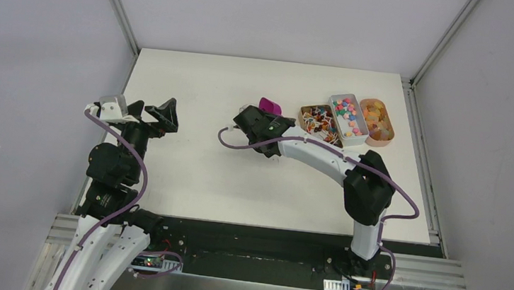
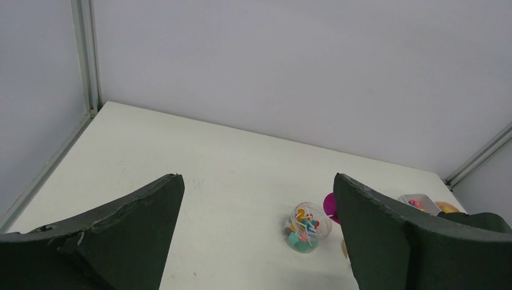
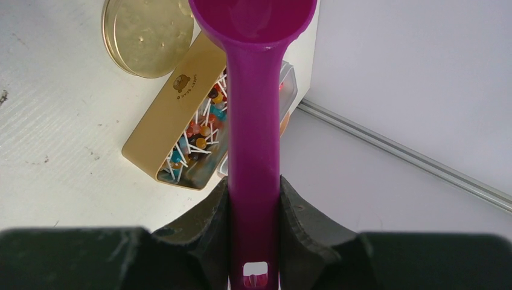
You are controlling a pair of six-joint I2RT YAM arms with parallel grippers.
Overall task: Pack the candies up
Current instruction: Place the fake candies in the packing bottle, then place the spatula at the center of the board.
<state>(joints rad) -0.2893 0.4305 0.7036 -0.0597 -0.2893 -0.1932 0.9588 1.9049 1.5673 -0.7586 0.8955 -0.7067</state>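
Our right gripper point(image 3: 253, 205) clamps the empty-looking purple scoop point(image 3: 253, 109), our left gripper point(image 2: 258, 181) stands wide apart, and we judge the candies point(image 1: 346, 116) not yet all packed.

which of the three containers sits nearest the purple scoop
The gold tin of lollipops, leftmost; the clear rectangular tub and orange oval dish lie farther right.

The candies point(image 1: 346, 113) are tiny round bits in pink, teal, yellow and red, piled loose in a clear rectangular tub point(image 1: 357, 138) toward the right of the desk point(image 1: 194, 174). The tub's open on top, sitting right between a gold tin point(image 3: 160, 130) of stick sweets and an orange dish point(image 1: 391, 135).
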